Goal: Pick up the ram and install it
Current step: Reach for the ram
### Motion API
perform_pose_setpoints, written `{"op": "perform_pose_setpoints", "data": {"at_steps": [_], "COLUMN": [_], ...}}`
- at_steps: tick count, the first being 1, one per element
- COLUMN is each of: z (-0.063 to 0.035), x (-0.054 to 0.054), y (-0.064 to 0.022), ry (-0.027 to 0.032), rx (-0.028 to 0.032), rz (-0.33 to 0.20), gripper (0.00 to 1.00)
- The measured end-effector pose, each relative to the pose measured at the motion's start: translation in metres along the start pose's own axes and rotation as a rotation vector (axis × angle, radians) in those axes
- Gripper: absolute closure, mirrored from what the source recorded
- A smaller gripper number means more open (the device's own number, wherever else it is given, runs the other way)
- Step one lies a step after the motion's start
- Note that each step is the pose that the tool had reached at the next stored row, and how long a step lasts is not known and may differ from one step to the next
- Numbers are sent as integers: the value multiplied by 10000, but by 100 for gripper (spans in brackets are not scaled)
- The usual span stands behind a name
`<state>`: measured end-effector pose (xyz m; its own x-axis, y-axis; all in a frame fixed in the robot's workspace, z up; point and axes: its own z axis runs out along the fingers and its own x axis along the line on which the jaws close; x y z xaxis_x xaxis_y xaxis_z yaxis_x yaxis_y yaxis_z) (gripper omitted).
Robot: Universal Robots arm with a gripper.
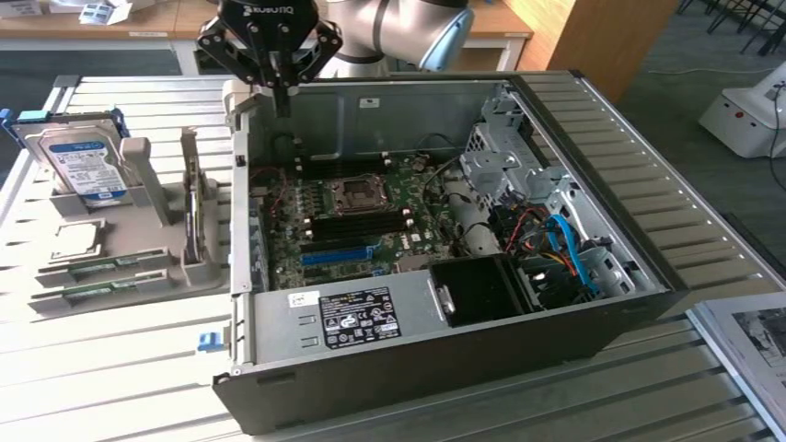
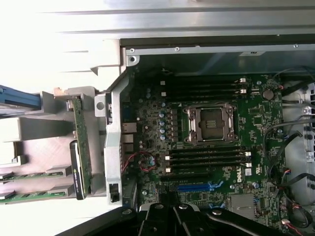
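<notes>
Two ram sticks (image 1: 101, 268), one gripper (image 1: 283, 107) closed over one case (image 1: 418, 364)

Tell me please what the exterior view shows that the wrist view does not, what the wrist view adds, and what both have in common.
Exterior view: the power supply with its black label, the blue cables toward the exterior view's right, and the robot arm overhead.
Wrist view: a corner screw of the case and white lettering on the motherboard.
Both: the shut claw over the open case, the processor socket, the blue slot, and two ram sticks lying untouched in the grey holder.
</notes>
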<state>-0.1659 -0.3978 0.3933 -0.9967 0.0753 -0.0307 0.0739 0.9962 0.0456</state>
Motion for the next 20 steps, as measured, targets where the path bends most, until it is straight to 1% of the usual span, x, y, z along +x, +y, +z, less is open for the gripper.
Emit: {"op": "perform_pose_setpoints", "data": {"at_steps": [20], "z": [-5], "x": [183], "y": [10], "ry": [-80], "rx": [-6], "rz": [-4], "gripper": [90]}}
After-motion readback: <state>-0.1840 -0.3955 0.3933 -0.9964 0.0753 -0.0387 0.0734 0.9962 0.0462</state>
